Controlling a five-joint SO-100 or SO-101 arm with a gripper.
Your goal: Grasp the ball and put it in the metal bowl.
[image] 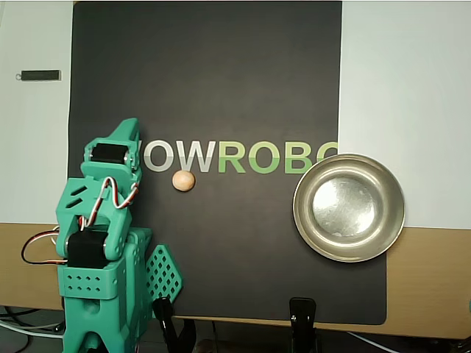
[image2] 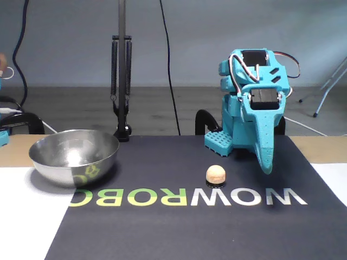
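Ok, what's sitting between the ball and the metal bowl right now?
No object. In the overhead view, only the black mat with its printed letters lies between the ball and the metal bowl; the fixed view agrees.

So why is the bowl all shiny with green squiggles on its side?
In the fixed view the metal bowl mirrors the mat's green letters and a bright glare patch; in the overhead view its centre looks pale from reflected light. Both pictures are sharp.
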